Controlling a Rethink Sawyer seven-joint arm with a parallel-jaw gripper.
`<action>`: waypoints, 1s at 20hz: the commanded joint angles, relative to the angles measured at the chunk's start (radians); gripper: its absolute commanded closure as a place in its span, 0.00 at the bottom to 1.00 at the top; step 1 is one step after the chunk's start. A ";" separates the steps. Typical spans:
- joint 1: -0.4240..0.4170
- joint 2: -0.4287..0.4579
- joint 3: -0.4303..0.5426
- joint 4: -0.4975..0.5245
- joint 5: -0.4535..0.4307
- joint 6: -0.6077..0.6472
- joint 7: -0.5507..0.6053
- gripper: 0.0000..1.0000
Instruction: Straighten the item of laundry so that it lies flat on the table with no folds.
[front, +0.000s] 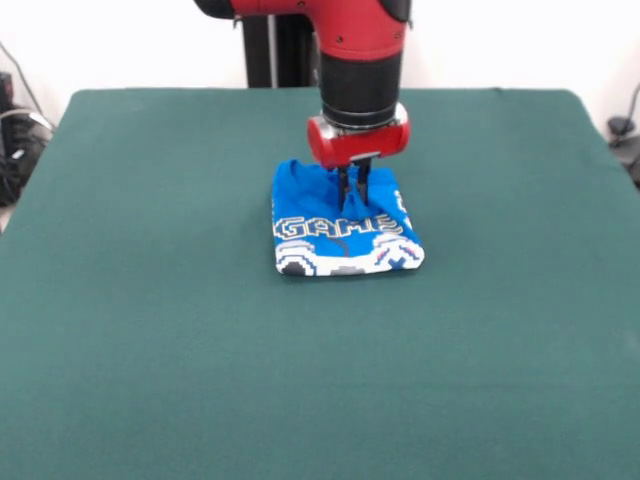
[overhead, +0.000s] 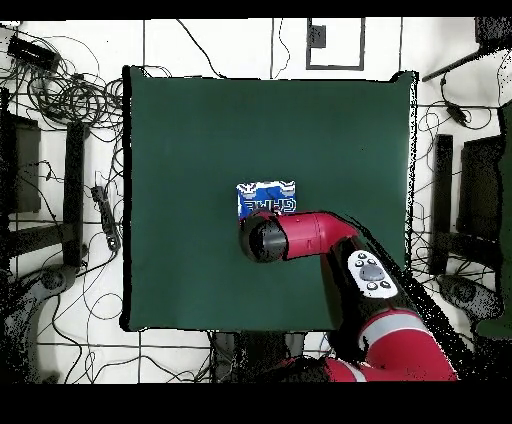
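**Shirt bunched, hand pinching it**

Blue T-shirt lies folded into a small bundle near middle of the green desk, "GAME" lettering up. Hand points straight down, fingers narrow, pinching a raised peak of cloth.

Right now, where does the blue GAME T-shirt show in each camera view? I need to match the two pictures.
Front view: the folded blue T-shirt lies just above the middle of the green table, lettering up, directly below the end effector.
Overhead view: the T-shirt sits at about the table's middle, its lower part hidden under the red arm.
Shared landmark: the white GAME lettering, next to the arm's wrist in both views.
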 joint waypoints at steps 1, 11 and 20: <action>0.021 -0.006 0.068 0.089 -0.040 0.055 0.002 1.00; -0.004 -0.087 0.096 0.169 -0.007 0.075 0.007 1.00; -0.036 -0.326 0.119 0.326 0.062 0.170 -0.010 1.00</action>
